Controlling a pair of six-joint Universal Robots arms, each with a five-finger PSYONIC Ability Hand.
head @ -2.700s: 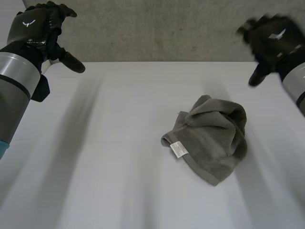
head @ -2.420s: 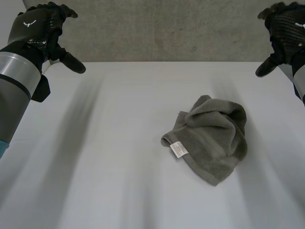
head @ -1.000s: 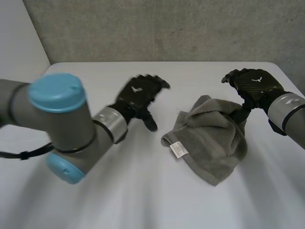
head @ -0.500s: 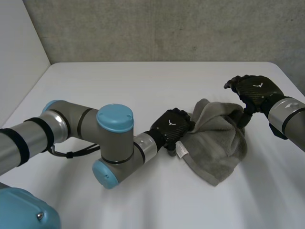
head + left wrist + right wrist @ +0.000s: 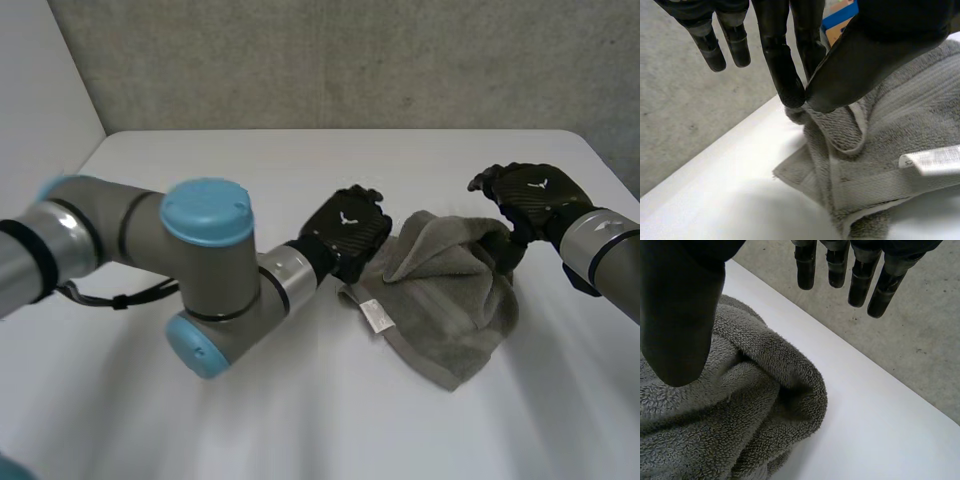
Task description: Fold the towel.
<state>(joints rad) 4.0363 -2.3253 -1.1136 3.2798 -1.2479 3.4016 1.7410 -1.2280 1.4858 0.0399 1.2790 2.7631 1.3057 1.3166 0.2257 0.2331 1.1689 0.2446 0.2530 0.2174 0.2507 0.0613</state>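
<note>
**Crumpled towel, one hand on it**

The grey towel [image 5: 450, 300] lies bunched on the white table [image 5: 300, 430], right of the middle, with its label [image 5: 372, 316] on the near side. The left hand [image 5: 348, 232] pinches its left edge between thumb and finger. The right hand [image 5: 528, 195] hangs over the far bunch, fingers straight, grasping nothing.

Table [image 5: 300, 170]: white, smooth flat top with rounded far corners, running across the scene from left to right. Lying directly on it: one towel [image 5: 450, 300], grey terry, crumpled in a loose heap right of centre. It is bunched into thick rolled folds at its far side and flattens to a doubled point at its near side. A small white label [image 5: 374, 315] sits face up at the towel's near-left hem.
</note>
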